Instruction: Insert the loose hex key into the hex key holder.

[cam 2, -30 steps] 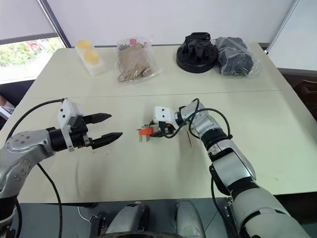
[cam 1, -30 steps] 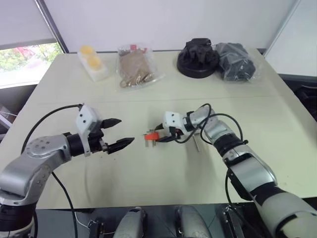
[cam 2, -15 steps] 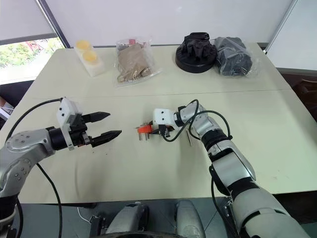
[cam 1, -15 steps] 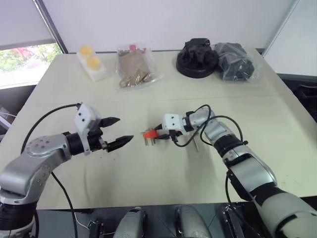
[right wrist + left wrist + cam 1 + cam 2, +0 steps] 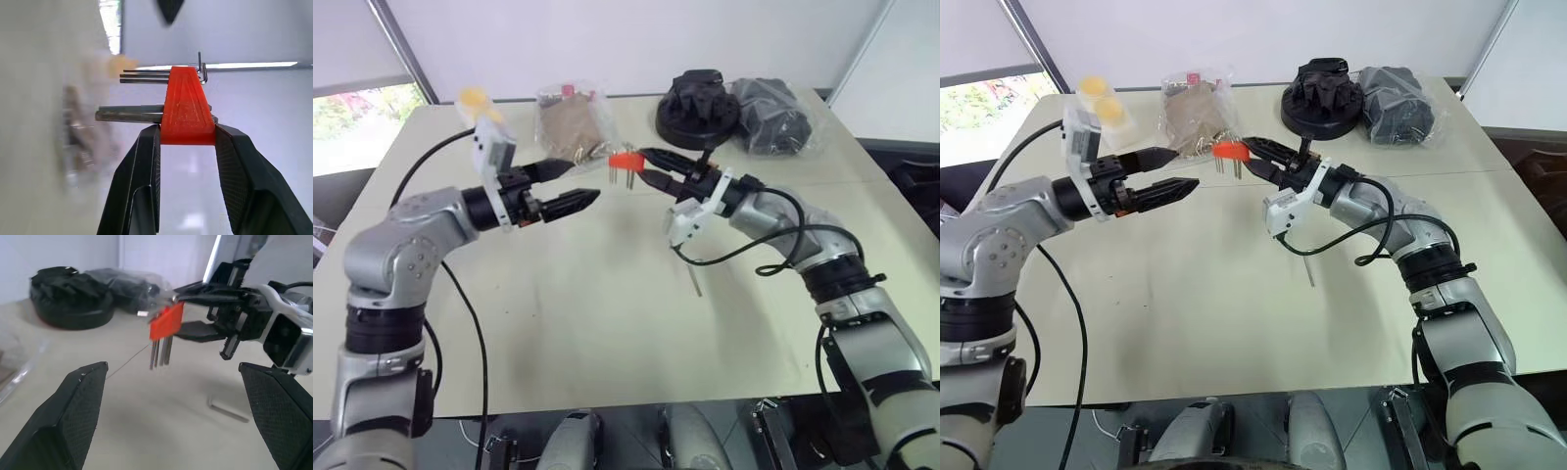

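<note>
Holder in right end effector

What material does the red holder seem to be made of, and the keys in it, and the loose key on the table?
The red holder looks like matte moulded plastic: uniform orange-red colour, faint ridged lines. The keys in it seem to be dull grey metal: thin, straight rods with a slight sheen. The loose key is probably the same grey metal, but it is too small to be sure.

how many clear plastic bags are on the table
2: one with brown contents at the far edge behind the left gripper, one with dark contents at the far right beside the black round object. Others may be hidden.
</note>
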Controlling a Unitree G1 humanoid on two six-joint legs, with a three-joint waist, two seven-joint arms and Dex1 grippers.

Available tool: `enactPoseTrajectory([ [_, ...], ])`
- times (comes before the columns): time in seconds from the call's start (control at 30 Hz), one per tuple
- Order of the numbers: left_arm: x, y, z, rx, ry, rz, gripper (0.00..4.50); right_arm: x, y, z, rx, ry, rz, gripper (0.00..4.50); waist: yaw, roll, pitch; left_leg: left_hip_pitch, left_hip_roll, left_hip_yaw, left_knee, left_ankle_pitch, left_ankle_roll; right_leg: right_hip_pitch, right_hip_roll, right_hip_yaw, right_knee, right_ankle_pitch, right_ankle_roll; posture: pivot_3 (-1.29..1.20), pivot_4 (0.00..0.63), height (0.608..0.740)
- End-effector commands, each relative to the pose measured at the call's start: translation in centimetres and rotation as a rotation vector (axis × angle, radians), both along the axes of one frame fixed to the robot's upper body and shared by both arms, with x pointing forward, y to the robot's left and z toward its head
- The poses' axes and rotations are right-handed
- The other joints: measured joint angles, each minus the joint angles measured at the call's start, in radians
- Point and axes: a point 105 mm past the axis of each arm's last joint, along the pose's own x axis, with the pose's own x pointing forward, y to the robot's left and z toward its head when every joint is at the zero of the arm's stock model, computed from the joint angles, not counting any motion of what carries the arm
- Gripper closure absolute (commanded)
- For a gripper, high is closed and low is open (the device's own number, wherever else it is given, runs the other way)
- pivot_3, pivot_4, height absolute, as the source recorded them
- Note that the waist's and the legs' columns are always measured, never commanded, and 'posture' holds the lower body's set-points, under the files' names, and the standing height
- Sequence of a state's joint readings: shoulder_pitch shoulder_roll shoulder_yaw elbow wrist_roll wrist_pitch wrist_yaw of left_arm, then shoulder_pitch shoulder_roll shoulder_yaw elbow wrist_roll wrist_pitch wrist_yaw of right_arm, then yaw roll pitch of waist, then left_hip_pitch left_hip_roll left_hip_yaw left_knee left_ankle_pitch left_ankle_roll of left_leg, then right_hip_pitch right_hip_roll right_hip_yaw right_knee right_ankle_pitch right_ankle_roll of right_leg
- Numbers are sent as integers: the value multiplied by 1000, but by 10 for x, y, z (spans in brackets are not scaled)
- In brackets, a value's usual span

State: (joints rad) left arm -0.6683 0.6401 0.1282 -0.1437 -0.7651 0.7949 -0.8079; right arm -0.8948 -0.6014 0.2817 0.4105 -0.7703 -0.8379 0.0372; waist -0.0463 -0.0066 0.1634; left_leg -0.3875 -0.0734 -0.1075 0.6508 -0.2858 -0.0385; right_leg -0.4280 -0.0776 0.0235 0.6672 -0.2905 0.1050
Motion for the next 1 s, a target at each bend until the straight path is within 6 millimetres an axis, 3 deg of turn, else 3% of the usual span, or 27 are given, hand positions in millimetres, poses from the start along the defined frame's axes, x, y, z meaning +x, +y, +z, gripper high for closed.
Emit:
enactPoseTrajectory([
  [0.03,-2,-9,12,-28,-5,-69,0,-16,2,20,53,-120,56,3478,1,0,0,0,0,0,0,0,0,0,0,0,0,0,0,0,150,740],
  [0.37,-6,-23,19,-39,-21,-144,0,-30,11,9,41,-95,114,3478,1,0,0,0,0,0,1,0,0,1,0,0,0,0,0,0,150,740],
  [0.83,-6,-32,11,-11,-40,-158,0,-34,18,7,12,-62,136,3478,1,0,0,0,0,0,2,0,0,1,0,0,0,0,0,0,150,740],
  [0.93,-5,-32,8,8,-50,-155,831,-34,19,5,7,-52,135,3478,1,0,0,0,0,0,2,0,0,1,0,0,0,0,0,0,150,740],
  [1.0,-5,-33,7,3,-49,-157,1753,-36,19,2,2,-42,139,3478,1,0,0,0,0,0,2,0,0,1,1,0,0,0,0,0,150,740],
])
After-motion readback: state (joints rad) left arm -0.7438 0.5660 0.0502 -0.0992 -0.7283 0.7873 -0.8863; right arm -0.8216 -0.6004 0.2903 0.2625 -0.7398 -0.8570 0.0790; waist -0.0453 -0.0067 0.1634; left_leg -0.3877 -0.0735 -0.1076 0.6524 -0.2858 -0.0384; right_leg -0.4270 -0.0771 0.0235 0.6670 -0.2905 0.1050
